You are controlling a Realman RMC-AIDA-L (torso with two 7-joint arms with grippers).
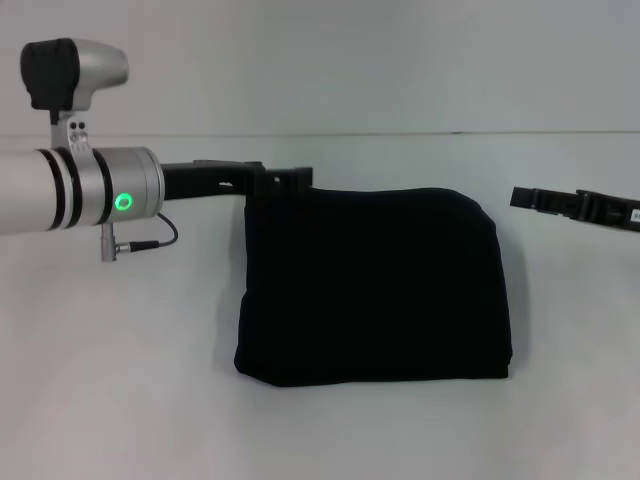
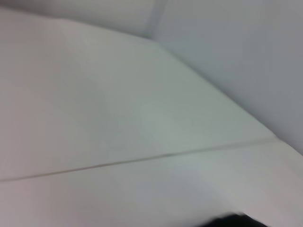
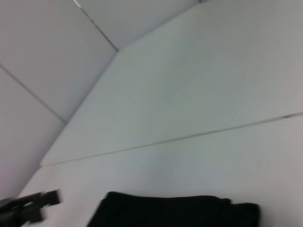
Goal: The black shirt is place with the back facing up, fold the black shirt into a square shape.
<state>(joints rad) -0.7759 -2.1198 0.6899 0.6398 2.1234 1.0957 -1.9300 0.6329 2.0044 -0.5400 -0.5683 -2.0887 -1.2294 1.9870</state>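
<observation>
The black shirt (image 1: 372, 285) lies folded into a rough square in the middle of the white table (image 1: 120, 400). My left gripper (image 1: 290, 178) reaches in from the left and sits at the shirt's far left corner, open above the fabric edge. My right gripper (image 1: 522, 196) hovers off the shirt's far right corner, with a gap of bare table between them. In the right wrist view the shirt (image 3: 175, 213) shows as a dark band, with the left gripper (image 3: 28, 208) beyond it. A dark sliver of the shirt (image 2: 232, 221) shows in the left wrist view.
The left arm's silver wrist with a green light (image 1: 122, 202) spans the left side above the table. A pale wall (image 1: 400, 60) rises behind the table's far edge.
</observation>
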